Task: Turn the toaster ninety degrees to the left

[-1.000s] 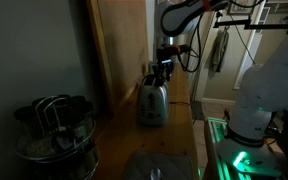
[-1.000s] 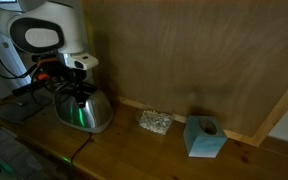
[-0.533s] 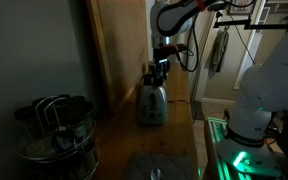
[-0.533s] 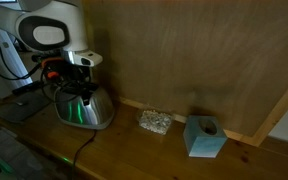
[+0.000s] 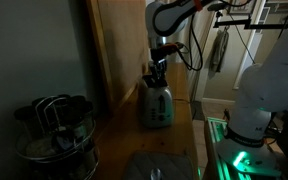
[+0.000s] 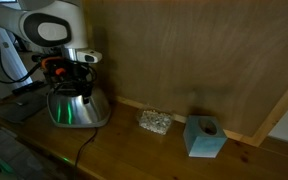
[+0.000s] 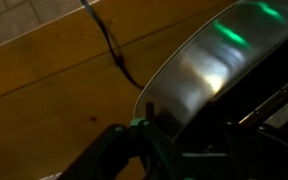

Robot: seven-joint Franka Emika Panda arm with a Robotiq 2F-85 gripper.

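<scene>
The silver toaster (image 5: 156, 106) stands on the wooden counter close to the wooden wall, and it also shows in an exterior view (image 6: 76, 108). My gripper (image 5: 157, 76) comes down on its top from above in both exterior views (image 6: 72, 86). In the wrist view the toaster's brushed side (image 7: 209, 62) fills the right half. My gripper (image 7: 187, 132) is shut on the toaster's top edge. One finger (image 7: 149, 116) lies on the outer wall. The other finger is lost in the dark over the slots. The toaster's black cord (image 7: 110, 42) runs across the counter.
A round wire rack of dark-lidded jars (image 5: 54, 126) stands at the near end of the counter. A clear tub of small pale pieces (image 6: 155, 122) and a teal block with a hole (image 6: 204, 137) lie beside the toaster along the wall (image 6: 204, 50). The robot base (image 5: 247, 156) glows green.
The toaster has turned about its upright axis under the gripper; it now shows a broader face to one exterior camera. The arm's wrist has rotated with it.
</scene>
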